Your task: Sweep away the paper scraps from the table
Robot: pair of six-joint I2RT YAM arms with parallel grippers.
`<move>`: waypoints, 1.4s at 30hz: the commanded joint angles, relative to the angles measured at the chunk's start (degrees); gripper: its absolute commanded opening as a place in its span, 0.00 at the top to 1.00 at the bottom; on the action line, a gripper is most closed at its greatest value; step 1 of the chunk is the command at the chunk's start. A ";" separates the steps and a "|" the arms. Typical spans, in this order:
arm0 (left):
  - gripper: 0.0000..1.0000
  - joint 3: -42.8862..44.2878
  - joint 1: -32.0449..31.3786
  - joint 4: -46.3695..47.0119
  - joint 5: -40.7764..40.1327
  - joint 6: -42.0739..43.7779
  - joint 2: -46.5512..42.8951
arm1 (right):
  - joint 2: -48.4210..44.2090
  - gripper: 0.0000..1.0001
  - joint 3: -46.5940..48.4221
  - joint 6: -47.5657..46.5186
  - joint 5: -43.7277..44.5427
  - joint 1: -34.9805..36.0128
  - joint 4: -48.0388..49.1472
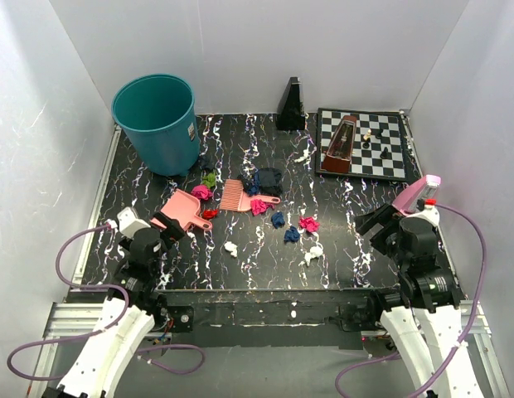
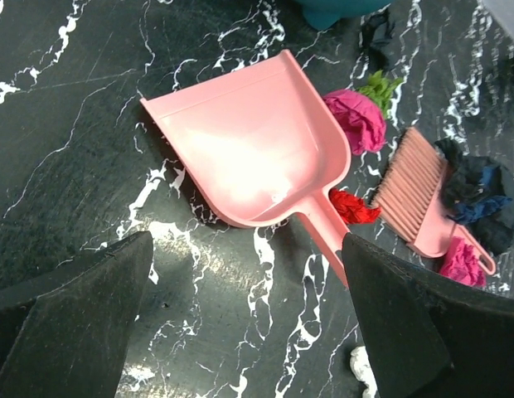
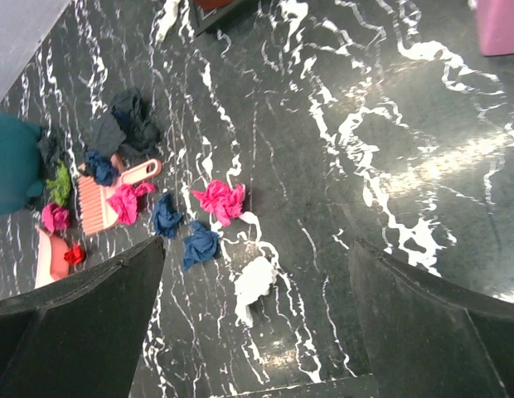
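Paper scraps lie across the middle of the black marbled table [image 1: 340, 265]: magenta [image 1: 308, 223], dark blue [image 1: 292, 235], white [image 1: 313, 254], red [image 1: 209, 214] and green [image 1: 209, 178] wads. My left gripper [image 1: 170, 230] is open and empty. It hovers just short of the handle of the pink dustpan [image 2: 249, 149], with the red scrap [image 2: 352, 207] beside the handle. My right gripper [image 1: 375, 224] is open and empty at the right. In its wrist view a white scrap [image 3: 255, 282] lies between the fingers, with a blue [image 3: 199, 245] and a magenta [image 3: 220, 199] wad beyond.
A pink brush [image 1: 238, 195] lies right of the dustpan, against a dark heap [image 1: 268, 180]. A teal bin [image 1: 157, 120] stands at the back left. A chessboard [image 1: 381, 157] with a metronome [image 1: 341, 147] is at the back right. A black pyramid [image 1: 291, 105] stands at the back wall. A pink object [image 1: 421, 193] stands near the right wall.
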 commanded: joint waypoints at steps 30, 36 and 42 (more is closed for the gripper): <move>0.02 35.14 -19.46 -28.38 -11.07 -46.59 52.75 | 11.30 0.07 -14.96 -5.71 1.39 -0.24 25.92; 0.14 37.60 -19.99 -27.33 -11.95 -48.00 60.05 | 9.72 0.08 -15.92 -5.53 1.39 -0.15 25.91; 0.30 37.60 -19.99 -24.87 -13.35 -48.27 64.97 | 8.40 0.09 -16.28 -5.45 1.30 -0.24 25.65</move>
